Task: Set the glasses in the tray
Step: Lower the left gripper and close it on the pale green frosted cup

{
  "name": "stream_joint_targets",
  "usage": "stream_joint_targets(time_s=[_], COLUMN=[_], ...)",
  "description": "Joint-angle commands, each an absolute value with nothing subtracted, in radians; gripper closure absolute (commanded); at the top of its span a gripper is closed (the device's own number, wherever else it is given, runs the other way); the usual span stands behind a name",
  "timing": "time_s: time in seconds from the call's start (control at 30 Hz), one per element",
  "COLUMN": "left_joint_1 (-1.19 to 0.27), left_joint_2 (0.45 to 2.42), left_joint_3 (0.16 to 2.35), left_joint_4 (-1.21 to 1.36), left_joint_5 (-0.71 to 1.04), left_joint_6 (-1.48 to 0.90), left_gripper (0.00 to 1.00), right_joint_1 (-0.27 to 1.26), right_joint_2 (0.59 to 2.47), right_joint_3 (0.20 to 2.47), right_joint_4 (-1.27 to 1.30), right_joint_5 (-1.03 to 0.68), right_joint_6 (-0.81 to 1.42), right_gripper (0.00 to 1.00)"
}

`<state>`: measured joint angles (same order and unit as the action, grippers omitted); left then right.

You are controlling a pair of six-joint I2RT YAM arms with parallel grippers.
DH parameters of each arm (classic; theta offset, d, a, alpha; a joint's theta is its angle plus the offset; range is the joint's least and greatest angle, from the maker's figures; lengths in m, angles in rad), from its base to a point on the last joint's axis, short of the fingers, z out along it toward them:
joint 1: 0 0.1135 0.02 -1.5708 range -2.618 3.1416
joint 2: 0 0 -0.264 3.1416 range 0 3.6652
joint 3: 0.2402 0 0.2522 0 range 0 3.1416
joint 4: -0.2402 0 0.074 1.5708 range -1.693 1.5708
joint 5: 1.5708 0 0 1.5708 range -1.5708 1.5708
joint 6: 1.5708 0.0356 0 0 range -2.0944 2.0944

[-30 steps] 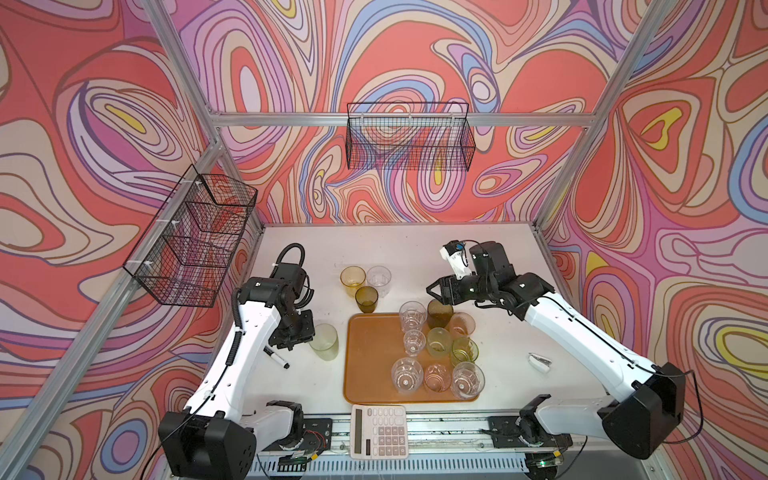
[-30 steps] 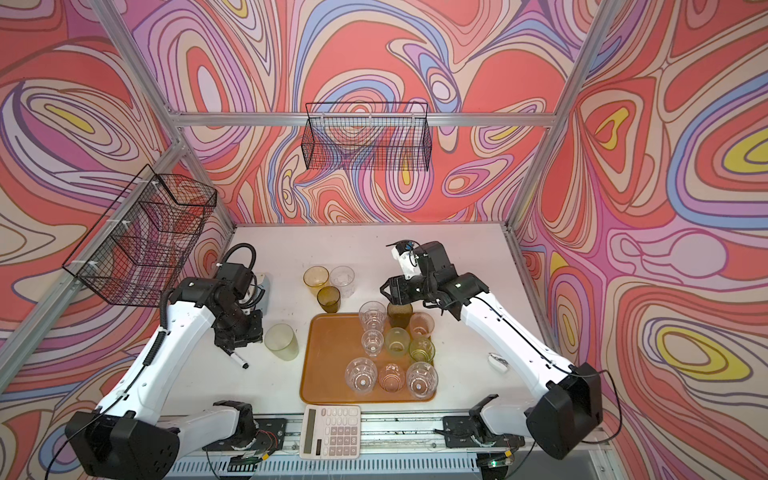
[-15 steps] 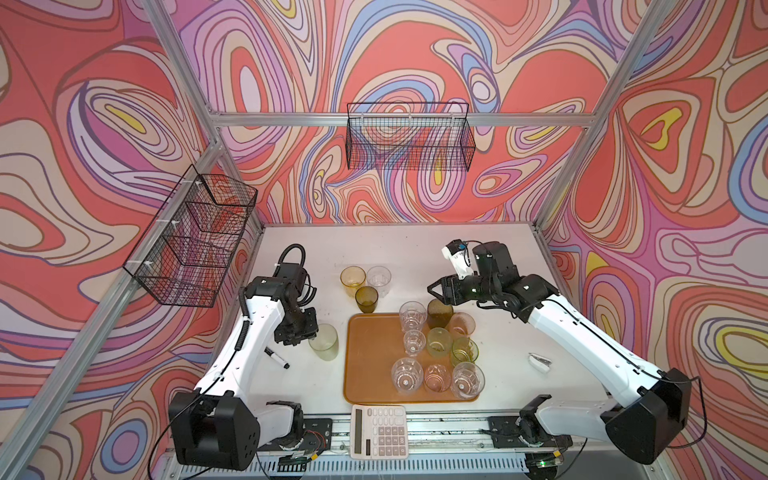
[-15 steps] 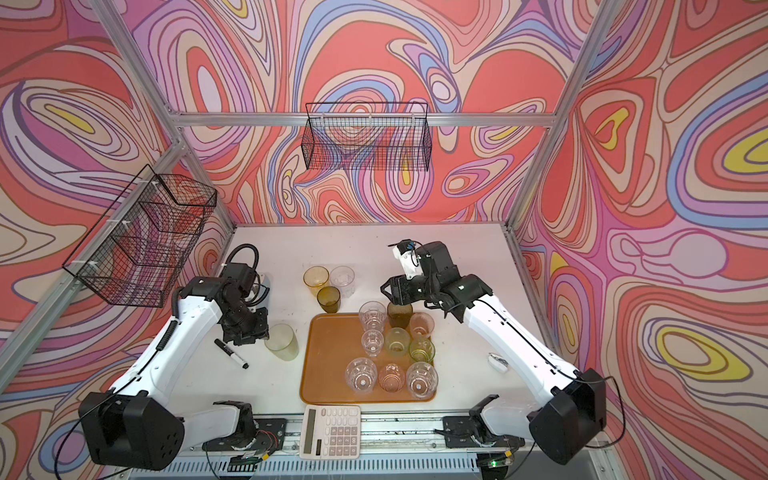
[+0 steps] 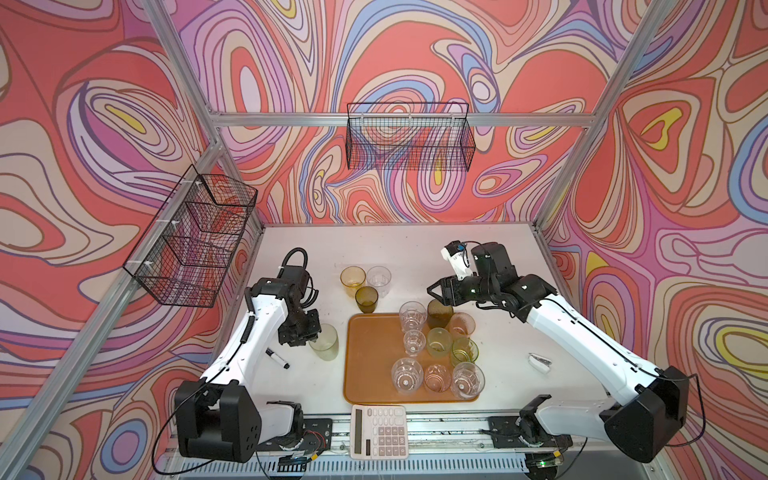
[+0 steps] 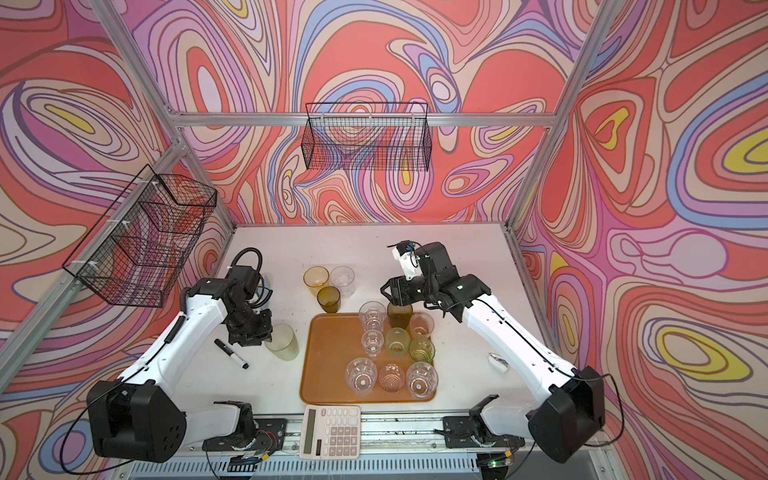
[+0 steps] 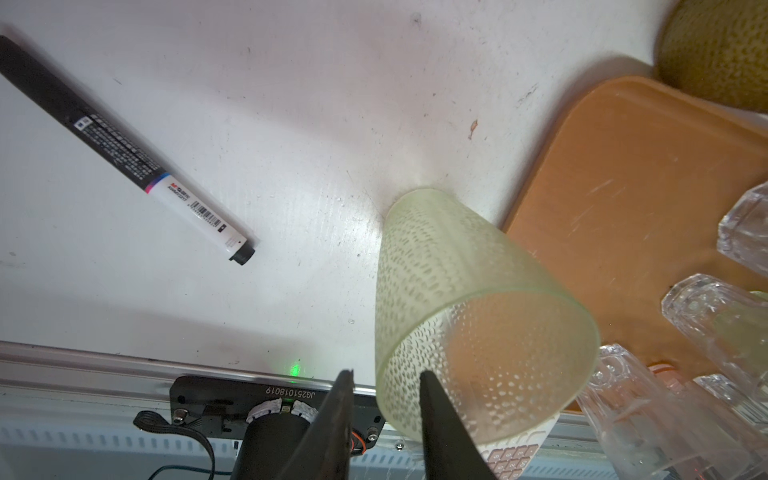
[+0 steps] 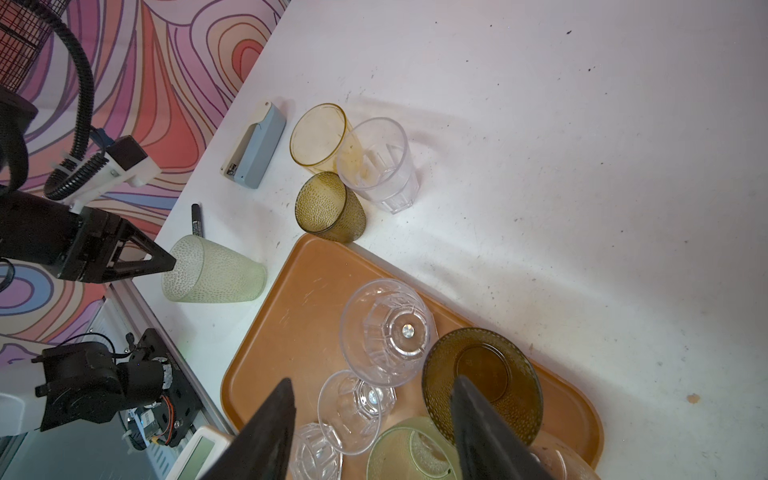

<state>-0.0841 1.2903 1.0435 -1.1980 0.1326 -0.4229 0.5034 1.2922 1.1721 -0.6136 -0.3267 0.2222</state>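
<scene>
A pale green dimpled glass (image 5: 324, 343) (image 6: 282, 341) (image 7: 469, 299) (image 8: 212, 270) stands on the table just left of the orange-brown tray (image 5: 370, 357) (image 6: 328, 357) (image 7: 623, 166) (image 8: 291, 311). My left gripper (image 5: 310, 338) (image 6: 266, 336) (image 7: 384, 372) is open, its jaws straddling the glass's near rim wall; a gap shows beside one finger. Several glasses stand in the tray. Amber (image 5: 352, 279), clear (image 5: 378, 279) and olive (image 5: 366, 298) glasses stand on the table behind it. My right gripper (image 5: 436, 291) (image 6: 388, 291) (image 8: 372, 386) hangs open and empty over the tray's far end, above an olive-brown glass (image 8: 482, 374).
A black marker (image 5: 277, 358) (image 7: 124, 153) lies left of the pale green glass. A white calculator (image 5: 379, 430) sits at the front edge, a small white object (image 5: 540, 362) right of the tray, and a blue-grey stapler (image 8: 253, 151) by the left wall. Wire baskets (image 5: 409, 137) (image 5: 191, 237) hang on the walls.
My left gripper has moved right up to the pale green glass and its jaws have narrowed around the rim. The right arm has barely shifted.
</scene>
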Motion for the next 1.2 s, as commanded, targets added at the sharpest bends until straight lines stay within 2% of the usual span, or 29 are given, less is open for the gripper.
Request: stream_joint_targets(time_s=[0.0,0.33,0.87,1.17], left_joint_1=[-0.078,-0.078,-0.078,-0.078], left_joint_2=[1.29,1.282,1.269,1.254], left_joint_3=[1.019,1.019,1.035,1.083], left_joint_4=[-1.192,-1.201,-1.221,-1.266], left_joint_5=[0.155,0.148,0.136,0.126], left_joint_6=[-0.439,-0.439,-0.426,-0.408], left_gripper=[0.72,0.78,0.94,0.98], right_joint_1=[0.498,0.497,0.497,0.497], right_joint_2=[1.299,1.299,1.282,1.285], right_joint_3=[1.172,1.166,1.158,1.166], right_joint_4=[-0.612,-0.604,-0.61,-0.615], right_joint_5=[-0.325,-0.331,-0.325,-0.325], right_joint_6=[0.206,0.212,0.215,0.213], right_gripper=[0.38,0.38,0.38,0.38])
